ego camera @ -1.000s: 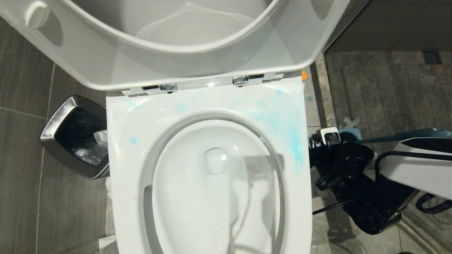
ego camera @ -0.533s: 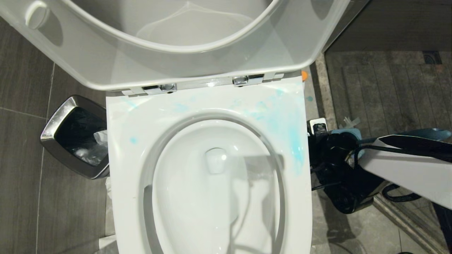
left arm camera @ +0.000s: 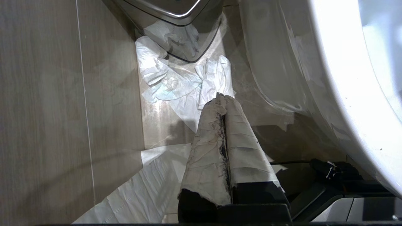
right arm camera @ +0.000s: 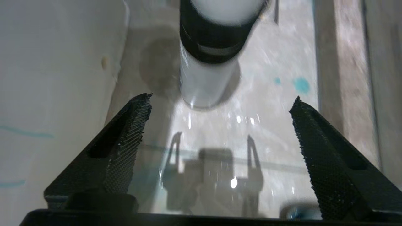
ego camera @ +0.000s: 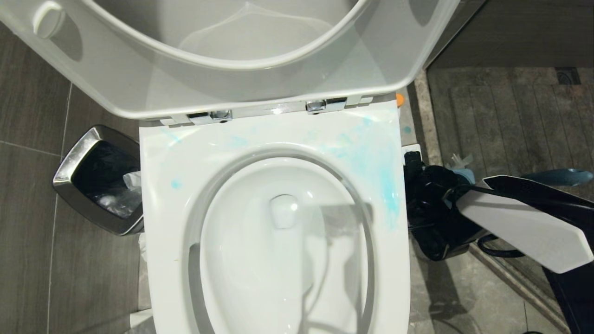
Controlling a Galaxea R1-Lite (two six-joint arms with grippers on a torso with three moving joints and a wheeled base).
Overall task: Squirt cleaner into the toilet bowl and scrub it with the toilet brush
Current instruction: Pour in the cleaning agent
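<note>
Head view: the toilet bowl (ego camera: 278, 241) is seen from above with seat and lid (ego camera: 241, 60) raised; turquoise smears of cleaner are spread over the right side of the rim (ego camera: 385, 185). A silver-rimmed waste bin (ego camera: 100, 178) stands on the floor at the left of the toilet. At the right of the toilet, the right pincer (ego camera: 413, 160) is lowered beside the rim, its arm reaching in from the right. The blue-grey handle of the toilet brush (ego camera: 564, 176) shows farther right, beyond the arm. An orange cap (ego camera: 399, 99) peeks out at the far right corner of the toilet.

Left wrist view: the left pincer (left arm camera: 223, 100), wrapped in white paper, is closed and empty, held low beside the toilet base above crumpled tissues (left arm camera: 176, 81) lying on the floor near the bin.

Right wrist view: the right pincer (right arm camera: 220, 103) is spread wide and grips nothing. Beyond its tips, a white cylinder with a black band (right arm camera: 209, 56) stands on the tiled floor, blurred; turquoise drops (right arm camera: 301, 84) mark the floor nearby.
</note>
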